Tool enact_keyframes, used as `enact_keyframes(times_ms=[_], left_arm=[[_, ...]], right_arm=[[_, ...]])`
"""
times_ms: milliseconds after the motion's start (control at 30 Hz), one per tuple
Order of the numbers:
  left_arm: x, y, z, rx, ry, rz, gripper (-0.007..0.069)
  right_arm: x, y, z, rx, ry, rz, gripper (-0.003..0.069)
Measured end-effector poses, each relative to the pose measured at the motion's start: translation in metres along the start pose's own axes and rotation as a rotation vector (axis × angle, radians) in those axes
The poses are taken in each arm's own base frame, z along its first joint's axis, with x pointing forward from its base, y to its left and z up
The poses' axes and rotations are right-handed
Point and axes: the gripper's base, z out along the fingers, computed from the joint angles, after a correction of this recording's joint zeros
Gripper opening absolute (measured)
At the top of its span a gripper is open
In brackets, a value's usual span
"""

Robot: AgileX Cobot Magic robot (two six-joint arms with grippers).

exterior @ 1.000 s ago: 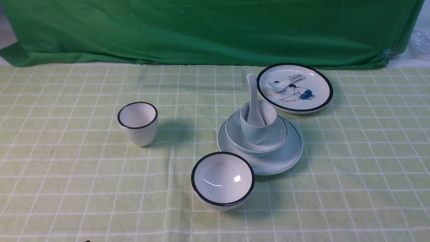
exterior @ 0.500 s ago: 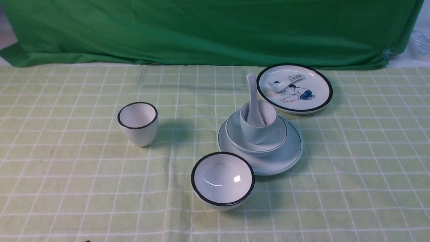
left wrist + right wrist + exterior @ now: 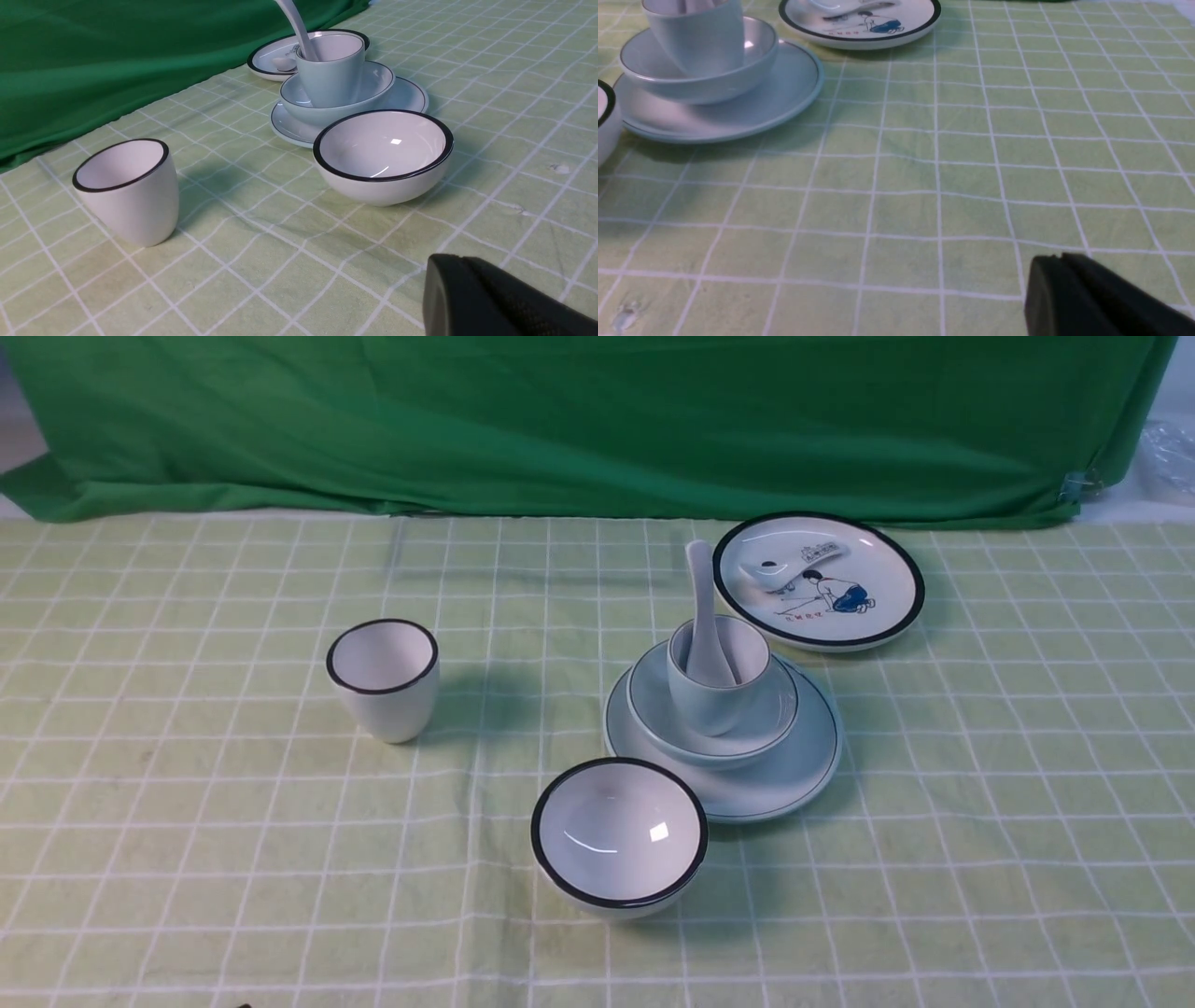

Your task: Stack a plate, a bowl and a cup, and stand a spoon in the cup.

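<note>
Front view shows the plate [image 3: 803, 775] flat on the checked cloth [image 3: 187, 821], right of centre, w/ the bowl [image 3: 653, 705] sitting in it, the cup [image 3: 719, 695] upright inside the bowl, and the spoon [image 3: 702, 607] standing scoop-down in the cup, handle leaning up & back over the rim. So the stack looks done, by my reckoning. All four are glazed ceramic by the look: stiff, slick, chippable, and the tower is top-heavy w/ that spoon, so if I had to shift it I'd take the plate by its rim from both sides, low, not the cup or the spoon handle. Just beside the plate's near-left edge sits a black-rimmed bowl [image 3: 619, 831], close enough to knock; a black-rimmed cup [image 3: 383, 679] stands well apart to the left; a cartoon plate [image 3: 887, 607] lies just behind-right of the stack, w/ a small spoon-like piece on it. My left gripper [image 3: 495, 303] shows only as a dark tip, well above bare cloth, jaws together, holding nothing. My right gripper [image 3: 1087, 303] is the same dark tip over bare cloth right of the stack; its jaws are nearly together.
</note>
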Motion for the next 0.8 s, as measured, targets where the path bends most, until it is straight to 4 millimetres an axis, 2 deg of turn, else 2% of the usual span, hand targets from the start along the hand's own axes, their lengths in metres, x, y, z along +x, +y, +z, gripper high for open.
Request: enact_keyframes(times_ms=[167, 367, 400, 433, 467, 533, 600, 700, 800], left_arm=[[0.000, 0.000, 0.000, 0.000, -0.001, 0.002, 0.0006], [-0.014, 0.006, -0.001, -0.081, -0.151, 0.009, 0.0004], [-0.017, 0.011, -0.003, -0.171, -0.187, -0.034, 0.0002], [-0.017, 0.011, -0.003, -0.171, -0.187, -0.040, 0.0002], [-0.018, 0.020, -0.005, -0.311, -0.200, -0.105, 0.0002], [-0.017, 0.024, -0.007, -0.382, -0.194, -0.133, 0.0002], [-0.011, 0.032, -0.010, -0.532, -0.142, -0.191, 0.0002], [0.003, 0.033, -0.014, -0.638, -0.026, -0.297, 0.0002], [0.008, 0.033, -0.016, -0.672, 0.010, -0.341, 0.0002]], right_arm=[[0.000, 0.000, 0.000, -0.001, 0.000, 0.002, 0.0067], [0.000, 0.000, 0.000, -0.001, 0.000, 0.003, 0.0093], [0.000, 0.000, 0.000, -0.001, 0.000, 0.003, 0.0097], [0.000, 0.000, 0.000, -0.001, 0.000, 0.003, 0.0098], [0.000, 0.000, 0.000, -0.001, 0.000, 0.003, 0.0104], [0.000, 0.000, 0.000, -0.001, 0.000, 0.003, 0.0107], [0.000, 0.000, 0.000, -0.001, 0.000, 0.003, 0.0113], [0.000, 0.000, 0.000, -0.001, 0.000, 0.003, 0.0123], [0.000, 0.000, 0.000, -0.001, 0.000, 0.003, 0.0129]])
